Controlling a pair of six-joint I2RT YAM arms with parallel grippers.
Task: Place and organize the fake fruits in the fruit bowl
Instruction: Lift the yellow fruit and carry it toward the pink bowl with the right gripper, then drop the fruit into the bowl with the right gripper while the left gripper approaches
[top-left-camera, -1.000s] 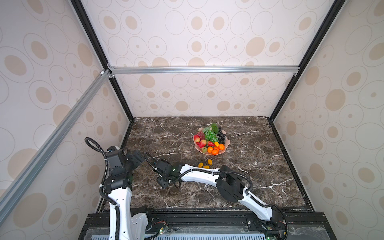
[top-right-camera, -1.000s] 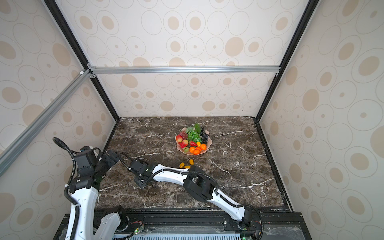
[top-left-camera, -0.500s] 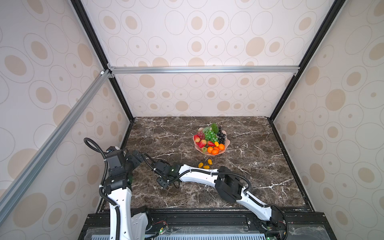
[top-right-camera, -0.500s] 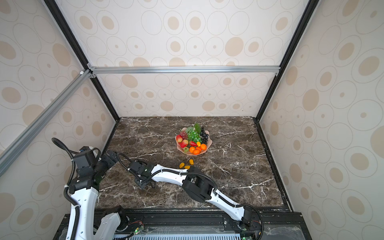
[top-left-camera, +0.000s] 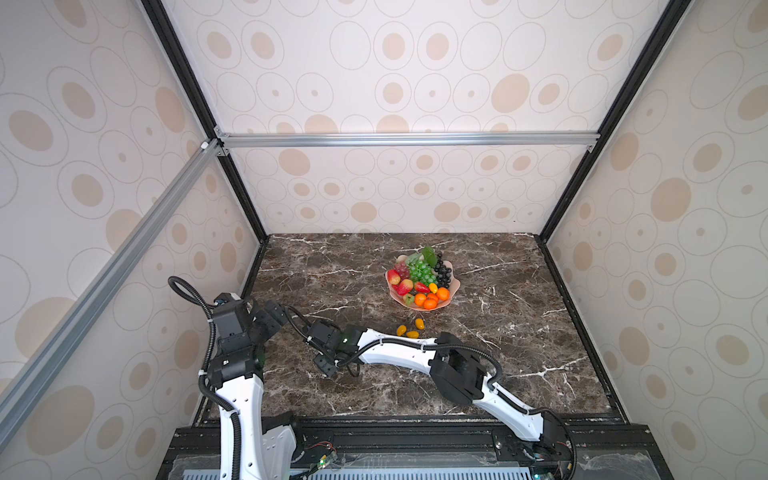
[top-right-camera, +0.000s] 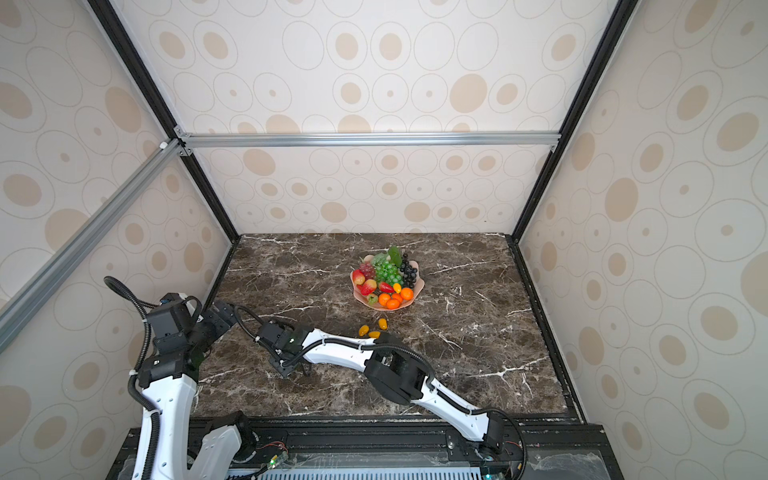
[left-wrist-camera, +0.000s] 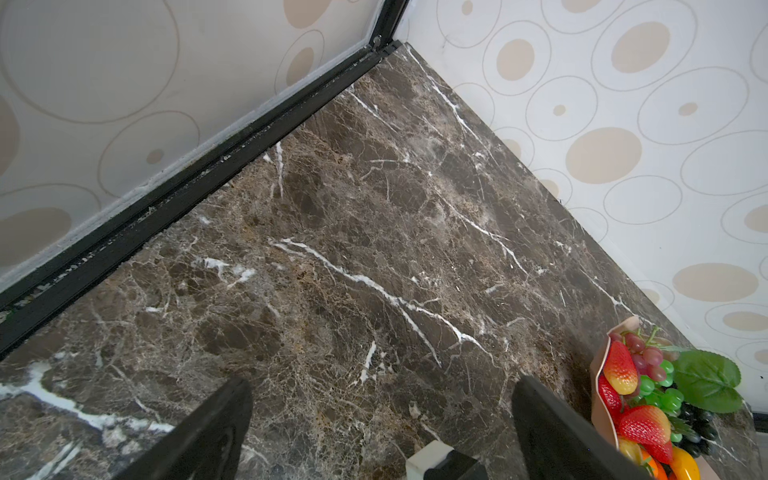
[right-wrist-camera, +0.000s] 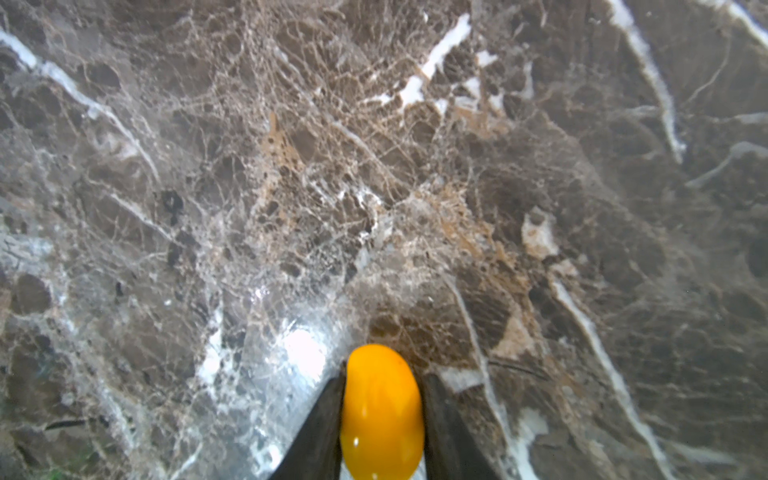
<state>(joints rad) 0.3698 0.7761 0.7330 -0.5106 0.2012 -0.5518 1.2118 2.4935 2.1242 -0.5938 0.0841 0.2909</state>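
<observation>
The pale pink fruit bowl (top-left-camera: 455, 284) (top-right-camera: 420, 284) stands mid-table in both top views, heaped with strawberries, tangerines and grape bunches (top-left-camera: 420, 270); its rim (left-wrist-camera: 597, 399) also shows in the left wrist view. Three yellow-orange ovals (top-left-camera: 412, 334) (top-right-camera: 375, 334) lie on the marble in front of it. My right gripper (right-wrist-camera: 382, 376) reaches across to the table's front left (top-left-camera: 327, 366) and is shut on a fourth yellow-orange oval (right-wrist-camera: 380, 415), a dark finger (right-wrist-camera: 324, 415) against each side, low over the marble. My left gripper (left-wrist-camera: 382, 415) (top-left-camera: 270, 316) hangs open and holds nothing.
Patterned walls with black frame posts (top-left-camera: 253, 266) close in the marble table (top-left-camera: 519, 332) on three sides. A black cable (top-left-camera: 297, 322) from the right wrist loops close to the left gripper. The right arm (top-left-camera: 399, 353) lies across the table's front.
The right gripper's jaws have closed in on the yellow-orange oval. Both arms have stayed almost where they were.
</observation>
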